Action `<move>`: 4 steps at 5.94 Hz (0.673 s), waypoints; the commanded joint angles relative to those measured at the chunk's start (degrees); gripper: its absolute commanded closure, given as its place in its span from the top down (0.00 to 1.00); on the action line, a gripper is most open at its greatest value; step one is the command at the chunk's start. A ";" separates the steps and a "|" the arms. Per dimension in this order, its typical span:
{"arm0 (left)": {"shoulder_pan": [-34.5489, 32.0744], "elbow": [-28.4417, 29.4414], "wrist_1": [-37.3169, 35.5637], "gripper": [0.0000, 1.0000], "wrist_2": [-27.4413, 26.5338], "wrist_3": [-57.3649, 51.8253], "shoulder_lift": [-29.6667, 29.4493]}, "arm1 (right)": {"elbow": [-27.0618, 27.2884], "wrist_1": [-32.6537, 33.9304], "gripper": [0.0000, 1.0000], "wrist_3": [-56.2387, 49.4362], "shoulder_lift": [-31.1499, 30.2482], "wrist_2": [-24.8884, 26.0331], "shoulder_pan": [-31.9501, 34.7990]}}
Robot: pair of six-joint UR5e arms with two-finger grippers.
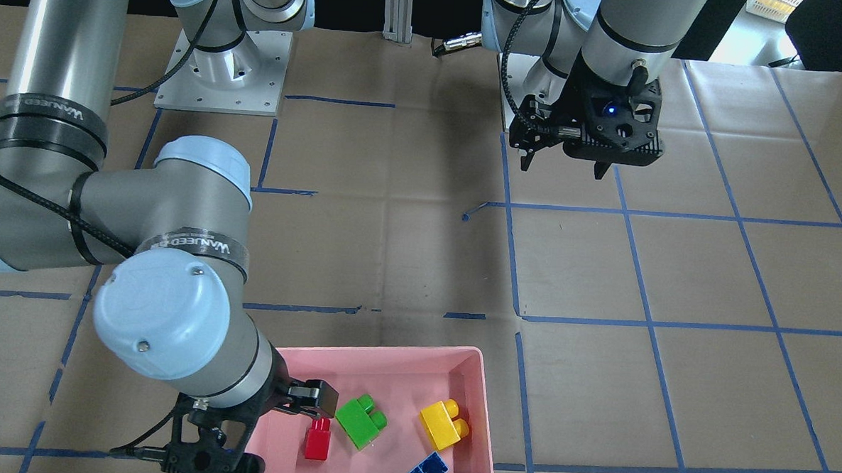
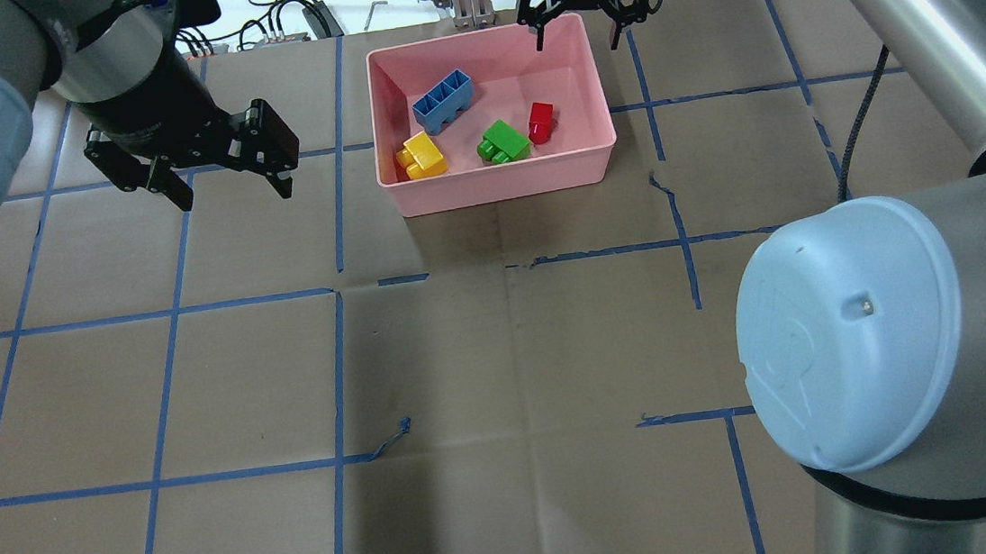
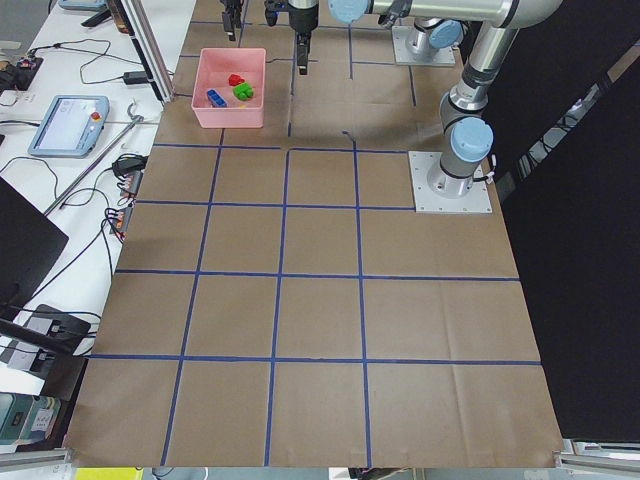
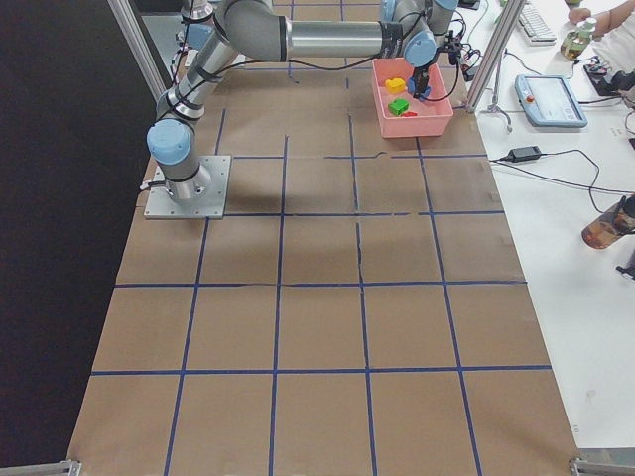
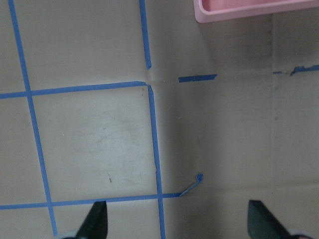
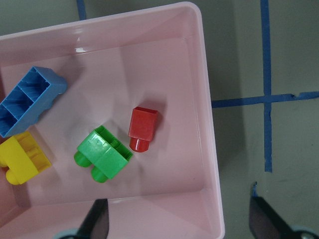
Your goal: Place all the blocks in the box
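Right claw (image 2: 576,38) hangs spread above the box (image 2: 502,187) holding four blocks (image 2: 503,142).

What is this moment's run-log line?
box: green block, red block, blue block, yellow block inside; left gripper: open, over table; right gripper: open, above box; status: all blocks boxed

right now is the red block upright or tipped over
Tipped over: the red block lies on its side on the box floor, its stud pointing sideways.

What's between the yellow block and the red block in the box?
The green block lies between them, as the overhead view shows.
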State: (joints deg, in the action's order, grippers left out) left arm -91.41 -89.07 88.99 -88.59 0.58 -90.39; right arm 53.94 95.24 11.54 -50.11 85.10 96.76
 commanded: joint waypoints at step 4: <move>0.44 -0.14 -0.31 1.00 0.26 0.47 0.04 | 17.96 -12.72 0.99 -8.30 -22.76 4.90 -7.46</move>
State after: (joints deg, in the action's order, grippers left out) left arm -90.97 -89.18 88.68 -88.31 1.10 -90.40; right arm 64.68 82.35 2.78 -65.58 89.91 89.68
